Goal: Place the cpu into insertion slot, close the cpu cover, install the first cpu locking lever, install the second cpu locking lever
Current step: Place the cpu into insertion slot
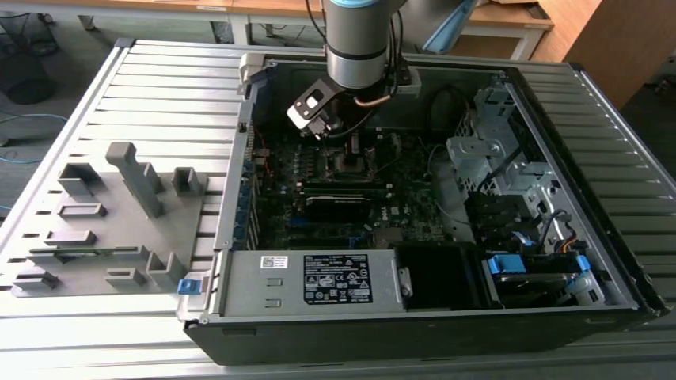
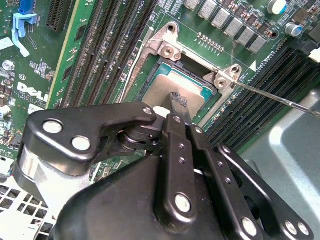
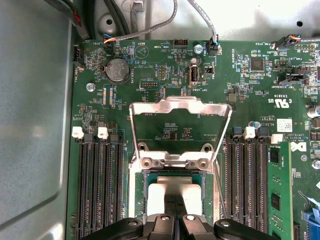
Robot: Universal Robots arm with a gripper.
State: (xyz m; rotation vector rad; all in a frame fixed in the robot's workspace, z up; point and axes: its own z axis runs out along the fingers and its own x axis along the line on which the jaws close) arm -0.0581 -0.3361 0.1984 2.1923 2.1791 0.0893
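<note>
The cpu lies flat in the insertion slot, its silver-tan top ringed by a green edge. My gripper hangs straight over it with its fingers drawn together, tips at the chip's top. In the first wrist view the dark fingertips hide only the middle of the cpu. The cpu cover stands raised, swung back off the slot, so the board shows through its window. A thin metal locking lever sticks out unlatched from a slot corner. In the exterior view the gripper is inside the open computer case, above the slot.
Black memory slots flank the socket on both sides, one holding a memory stick. Case walls surround the board, with a power supply near the front and a drive cage on the exterior view's right. A grey fixture tray lies on the exterior view's left.
</note>
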